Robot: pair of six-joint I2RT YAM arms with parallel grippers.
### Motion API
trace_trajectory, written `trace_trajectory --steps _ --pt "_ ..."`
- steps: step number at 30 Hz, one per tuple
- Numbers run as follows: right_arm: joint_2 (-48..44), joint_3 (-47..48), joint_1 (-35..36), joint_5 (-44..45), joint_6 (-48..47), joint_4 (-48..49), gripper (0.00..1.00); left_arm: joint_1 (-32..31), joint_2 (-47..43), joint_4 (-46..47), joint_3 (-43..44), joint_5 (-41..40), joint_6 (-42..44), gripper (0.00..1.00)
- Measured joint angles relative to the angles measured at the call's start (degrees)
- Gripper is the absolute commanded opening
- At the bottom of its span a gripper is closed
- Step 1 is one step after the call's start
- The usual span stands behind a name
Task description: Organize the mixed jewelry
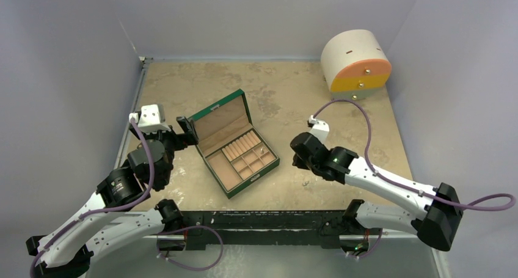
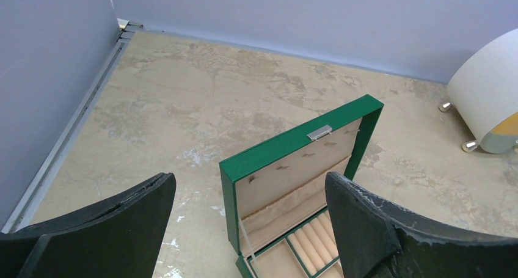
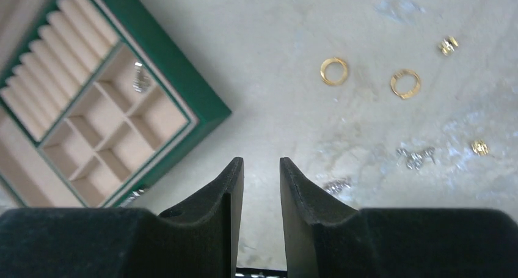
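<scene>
Right wrist view: the right gripper (image 3: 261, 163) is hanging over the table (image 3: 293, 33) with its jaws standing a narrow gap apart and nothing between them. Left wrist view: the left gripper (image 2: 249, 179) is waiting with its jaws spread wide and empty, the raised lid of the green box (image 3: 183, 70) showing through the gap.

The mixed jewelry is lying mostly loose on the table, ahead of the right jaws and off to their right. Two gold rings (image 3: 334, 71) (image 3: 405, 83) are lying farthest ahead, with a small gold earring (image 3: 448, 45) beyond them to the right. A silver earring cluster (image 3: 415, 157) and a gold stud (image 3: 479, 147) are lying nearer, well right of the jaw line. One small silver piece (image 3: 337, 185) is lying just beside the right-hand finger, outside the gap. A single silver item (image 3: 141, 77) is already resting in a square compartment of the box, ahead and to the left of the jaws.

The step in hand is judged to be the approach for the next pick, with most of the sorting left to do. The next move is calling for a shift rightward until one piece is lying between the jaws, a descent to the table surface, and a very fine closure, since each piece is flat and far smaller than a finger
</scene>
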Motion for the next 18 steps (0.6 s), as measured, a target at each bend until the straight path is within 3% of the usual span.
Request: trace_trajectory --steps 9,18 --pt "-1.16 -8.46 0.00 -0.72 7.98 -4.42 0.34 0.00 0.15 0.00 0.00 0.02 -0.02 0.93" --pt "3.50 -10.80 0.00 -1.95 12.33 -3.10 0.35 0.00 0.52 0.00 0.00 0.02 -0.02 0.93"
